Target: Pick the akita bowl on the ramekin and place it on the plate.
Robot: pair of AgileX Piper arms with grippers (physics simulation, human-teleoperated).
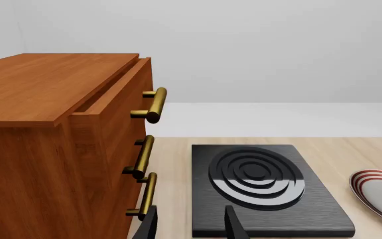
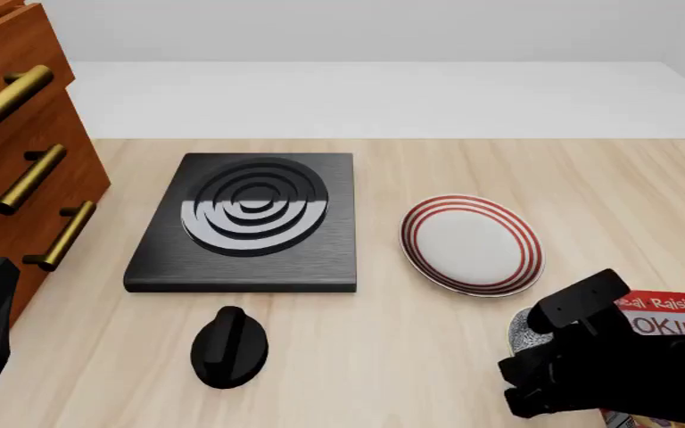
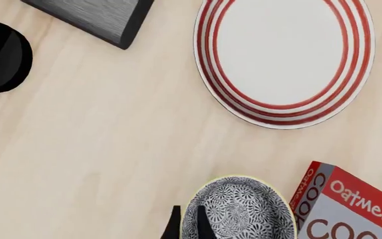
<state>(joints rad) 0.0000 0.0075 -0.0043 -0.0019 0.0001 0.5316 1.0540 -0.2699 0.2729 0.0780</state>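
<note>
Right tool [image 3: 189, 225] astride akita bowl [image 3: 238, 211] rim

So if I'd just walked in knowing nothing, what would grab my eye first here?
Probably the black stove plate with its shiny rings in the middle of the table, and the red-ringed plate to its right. A wooden drawer chest with brass handles stands at the left, and nearest the camera on the right, the right gripper straddles the rim of the speckled akita bowl, beside a red cookie box.

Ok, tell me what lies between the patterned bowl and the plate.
Nothing: in the right wrist view only bare wooden table separates the bowl from the plate. The cookie box sits beside the bowl, off that line.
</note>
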